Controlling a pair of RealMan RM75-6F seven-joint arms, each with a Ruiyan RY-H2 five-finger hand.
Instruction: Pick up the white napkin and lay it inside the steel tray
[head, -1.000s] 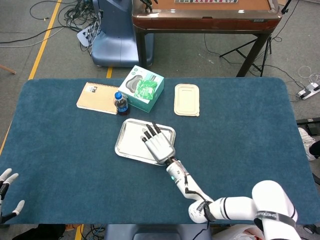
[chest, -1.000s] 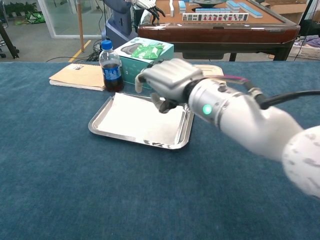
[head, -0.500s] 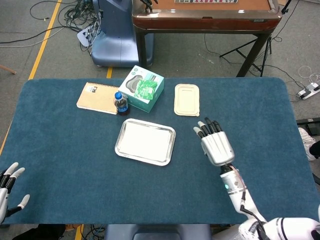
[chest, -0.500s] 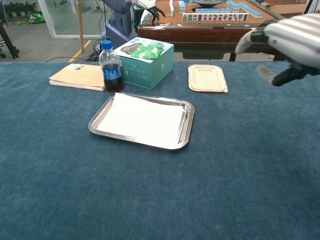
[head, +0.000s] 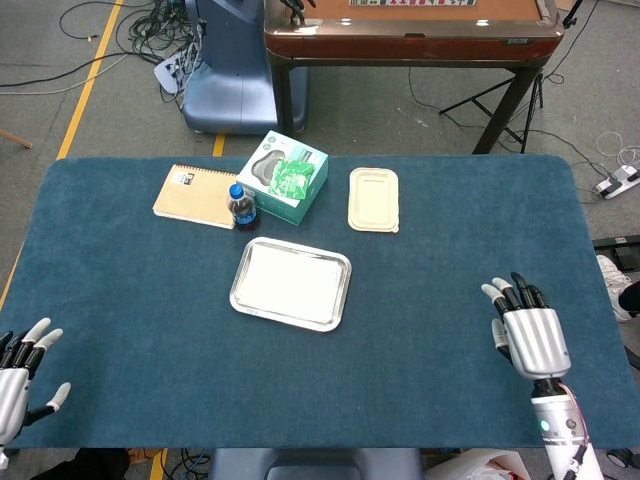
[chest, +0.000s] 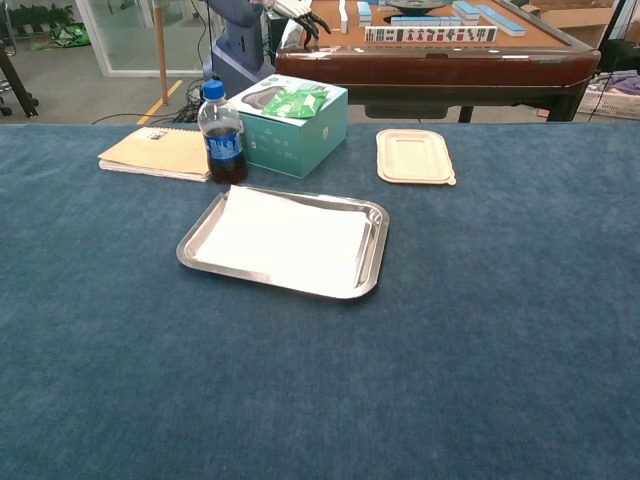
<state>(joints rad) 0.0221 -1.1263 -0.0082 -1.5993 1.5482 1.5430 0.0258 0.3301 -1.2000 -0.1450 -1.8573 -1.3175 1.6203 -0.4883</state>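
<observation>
Hands first, at the near table edge: left hand (head: 20, 378) at the near left corner, fingers spread, holding nothing; right hand (head: 530, 335) at the near right, fingers extended and apart, likewise empty; neither shows in the chest view. Blue felt table cover (head: 450, 260), spanning the whole work surface. Steel tray (head: 239, 297), rectangular, shallow raised rim, near the table's middle and well apart from both hands. White napkin (chest: 283, 240), lying flat inside the tray, covering most of its floor, one corner riding up at the far left rim; judged laid as the task asks. Handling, judged: thin, light and limp, liable to crease or drift if nudged; flush with the slick tray floor, so hard to lift from the middle, and best pinched at the raised far-left corner or along a free edge. Cola bottle (chest: 222, 131), blue cap and label, upright just beyond the tray's far left corner. Spiral notebook (chest: 160, 152), tan cover, left of the bottle. Teal tissue box (chest: 289, 123), just right of the bottle. Cream lidded container (chest: 412, 156), flat, further right. Wooden mahjong table (chest: 430, 50), beyond the far edge.
</observation>
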